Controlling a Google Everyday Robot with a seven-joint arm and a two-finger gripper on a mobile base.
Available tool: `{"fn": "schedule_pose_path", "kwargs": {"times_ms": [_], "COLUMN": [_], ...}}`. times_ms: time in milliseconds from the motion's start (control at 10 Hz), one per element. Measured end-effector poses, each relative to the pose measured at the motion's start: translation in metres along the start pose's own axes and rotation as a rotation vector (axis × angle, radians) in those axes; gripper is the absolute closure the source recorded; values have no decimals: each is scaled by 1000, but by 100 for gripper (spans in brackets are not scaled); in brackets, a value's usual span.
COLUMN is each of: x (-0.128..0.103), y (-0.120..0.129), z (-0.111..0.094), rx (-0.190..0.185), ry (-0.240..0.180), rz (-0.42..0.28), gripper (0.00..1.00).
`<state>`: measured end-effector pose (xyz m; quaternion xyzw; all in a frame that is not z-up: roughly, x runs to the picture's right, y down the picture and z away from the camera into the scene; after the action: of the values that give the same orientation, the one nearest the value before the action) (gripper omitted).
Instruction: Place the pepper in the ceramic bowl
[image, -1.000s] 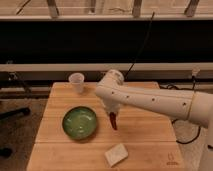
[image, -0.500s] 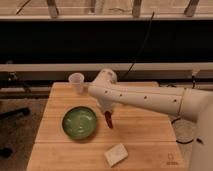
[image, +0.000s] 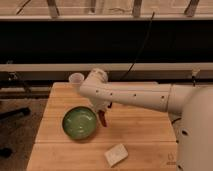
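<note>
The green ceramic bowl (image: 79, 123) sits on the left half of the wooden table (image: 140, 135). The dark red pepper (image: 102, 118) hangs point-down just right of the bowl's rim, above the table. My gripper (image: 101, 108) is at the pepper's upper end, holding it, at the end of the white arm (image: 135, 95) that reaches in from the right.
A small translucent white cup (image: 76, 79) stands at the table's back left, behind the arm. A flat white packet (image: 116, 154) lies near the front edge. A dark rail and cables run behind the table.
The arm has swung left, carrying the pepper from the table's middle to just beside the bowl's right rim.
</note>
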<state>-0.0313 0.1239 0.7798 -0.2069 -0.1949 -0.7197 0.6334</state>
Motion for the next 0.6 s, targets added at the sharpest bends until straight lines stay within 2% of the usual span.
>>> {"fn": "schedule_pose_path", "kwargs": {"times_ms": [200,600], "x": [4,10], "y": [-18,-30], "z": [1,5], "rx": [6,12], "ry": [1,-4], "rz": [-35,-74], "gripper": [100,100]}}
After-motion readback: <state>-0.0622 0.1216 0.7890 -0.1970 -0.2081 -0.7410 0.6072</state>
